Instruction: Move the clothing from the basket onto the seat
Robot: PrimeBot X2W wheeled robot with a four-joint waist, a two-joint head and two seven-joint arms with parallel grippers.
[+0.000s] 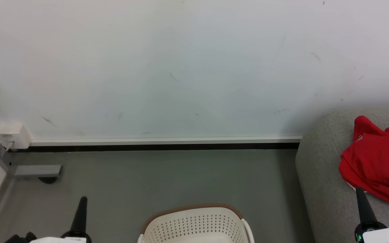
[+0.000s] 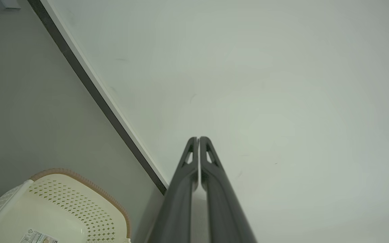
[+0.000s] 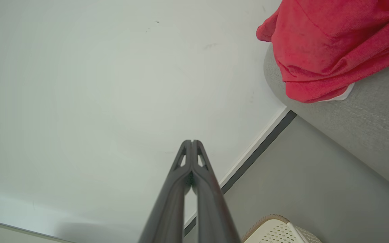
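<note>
The red clothing [image 1: 378, 162] lies crumpled on the grey seat [image 1: 319, 175] at the right edge of the head view; the right wrist view has the clothing [image 3: 329, 47] draped over the seat [image 3: 366, 135]. The cream basket [image 1: 196, 224] with its brown rim stands on the floor at the bottom centre, and what I see of the basket [image 2: 59, 209] inside holds no garment. My left gripper [image 1: 82, 199] is shut at the lower left, left of the basket. My right gripper [image 1: 359, 190] is shut just below the clothing, holding nothing. Both wrist views show fingertips pressed together: left gripper [image 2: 198, 138], right gripper [image 3: 191, 141].
A pale wall with a white and black skirting [image 1: 164, 143] runs behind the grey floor [image 1: 167, 179]. A white socket box [image 1: 12, 135] and a grey bracket [image 1: 37, 170] sit at the left corner.
</note>
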